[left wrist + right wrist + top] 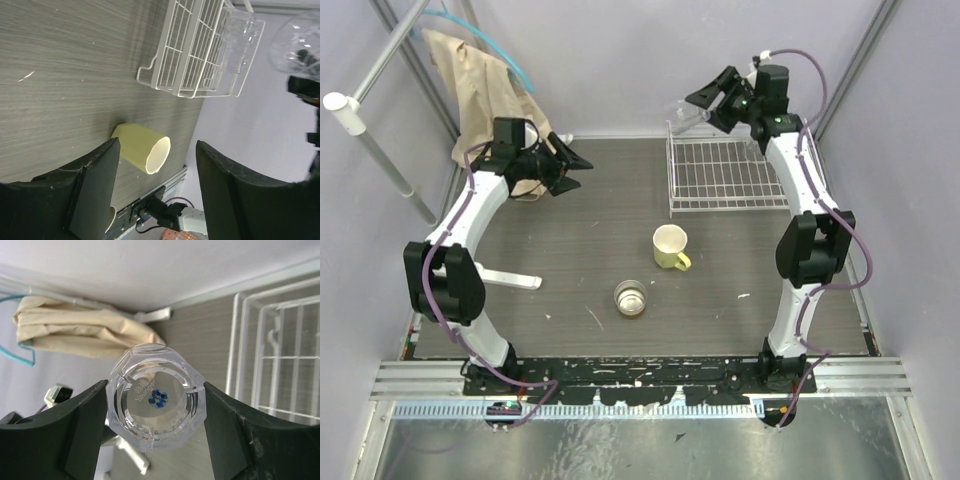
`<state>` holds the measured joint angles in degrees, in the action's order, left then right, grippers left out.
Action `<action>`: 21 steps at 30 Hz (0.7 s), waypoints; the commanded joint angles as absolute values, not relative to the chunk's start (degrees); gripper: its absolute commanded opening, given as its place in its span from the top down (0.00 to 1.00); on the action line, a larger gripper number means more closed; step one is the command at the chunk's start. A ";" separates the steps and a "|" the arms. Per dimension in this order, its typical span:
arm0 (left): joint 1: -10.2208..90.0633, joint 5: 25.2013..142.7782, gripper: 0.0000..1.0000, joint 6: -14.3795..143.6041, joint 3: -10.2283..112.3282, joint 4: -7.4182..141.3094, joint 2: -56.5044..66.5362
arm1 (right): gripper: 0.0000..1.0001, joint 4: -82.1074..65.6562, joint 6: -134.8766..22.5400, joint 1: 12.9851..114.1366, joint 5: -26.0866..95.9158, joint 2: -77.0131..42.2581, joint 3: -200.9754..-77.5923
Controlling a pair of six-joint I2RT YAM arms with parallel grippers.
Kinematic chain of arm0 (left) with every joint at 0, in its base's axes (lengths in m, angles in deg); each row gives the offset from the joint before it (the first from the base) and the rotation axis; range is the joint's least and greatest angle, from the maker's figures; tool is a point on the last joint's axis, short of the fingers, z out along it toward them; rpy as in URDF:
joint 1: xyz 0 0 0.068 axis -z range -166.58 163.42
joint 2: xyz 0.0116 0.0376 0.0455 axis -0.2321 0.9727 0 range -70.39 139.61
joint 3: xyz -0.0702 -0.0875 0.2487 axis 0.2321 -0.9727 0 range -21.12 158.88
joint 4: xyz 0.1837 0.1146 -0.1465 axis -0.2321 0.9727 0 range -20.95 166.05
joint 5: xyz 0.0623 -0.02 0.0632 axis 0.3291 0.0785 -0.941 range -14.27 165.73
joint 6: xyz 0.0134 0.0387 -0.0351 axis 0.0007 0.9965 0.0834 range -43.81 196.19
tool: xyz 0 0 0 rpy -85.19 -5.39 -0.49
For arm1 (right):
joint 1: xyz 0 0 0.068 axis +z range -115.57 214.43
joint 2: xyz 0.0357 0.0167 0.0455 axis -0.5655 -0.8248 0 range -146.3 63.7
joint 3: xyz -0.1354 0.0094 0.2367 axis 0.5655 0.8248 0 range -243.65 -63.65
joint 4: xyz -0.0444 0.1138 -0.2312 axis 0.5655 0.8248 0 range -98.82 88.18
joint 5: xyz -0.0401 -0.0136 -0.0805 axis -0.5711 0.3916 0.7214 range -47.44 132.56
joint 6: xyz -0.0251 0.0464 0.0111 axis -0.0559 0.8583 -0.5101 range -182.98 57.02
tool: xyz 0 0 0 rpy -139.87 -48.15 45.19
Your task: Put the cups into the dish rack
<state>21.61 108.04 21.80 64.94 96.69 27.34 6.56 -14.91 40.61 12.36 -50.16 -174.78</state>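
Holding a clear tumbler (pixel 156 399) in my right hand (pixel 156 407), raised near the far left corner of the dish rack (pixel 725 175).
My right wrist view shows both fingers against its facets, though from overhead the glass barely shows. My left hand (pixel 575 170) hangs wide, gripping nothing. The yellow mug (pixel 670 247) and metallic cup (pixel 631 297) stand on the surface (pixel 570 250). The left wrist view hints at clear glass at the rack's far end, count unclear.

The left arm arches up from its base. The left pincer (pixel 576 170) points toward the other arm, jaws standing apart with nothing between them. The right arm stretches tall and far forward. The right pincer (pixel 705 100) has both fingers (pixel 75 430) pressed against a clear tumbler (pixel 156 402).
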 commanded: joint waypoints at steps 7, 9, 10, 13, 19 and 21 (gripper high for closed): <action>21.48 107.11 0.30 26.93 68.18 102.99 28.81 | 0.70 23.08 -32.86 34.47 26.90 -48.65 -185.34; 21.51 106.98 0.30 26.97 68.09 103.10 28.95 | 0.70 24.76 -34.45 33.14 28.62 -48.31 -185.23; 21.51 106.87 0.31 27.04 67.99 103.31 29.01 | 0.70 25.44 -35.28 32.48 29.39 -48.12 -185.12; 21.52 106.88 0.30 27.11 68.00 103.54 29.36 | 0.70 27.38 -38.33 31.04 32.43 -47.41 -184.45; 21.51 106.91 0.30 27.69 67.92 104.17 29.45 | 0.71 28.88 -42.69 29.28 37.59 -46.09 -181.71; 21.45 106.97 0.30 27.89 67.83 104.50 29.52 | 0.71 29.41 -43.86 29.20 39.23 -46.15 -181.08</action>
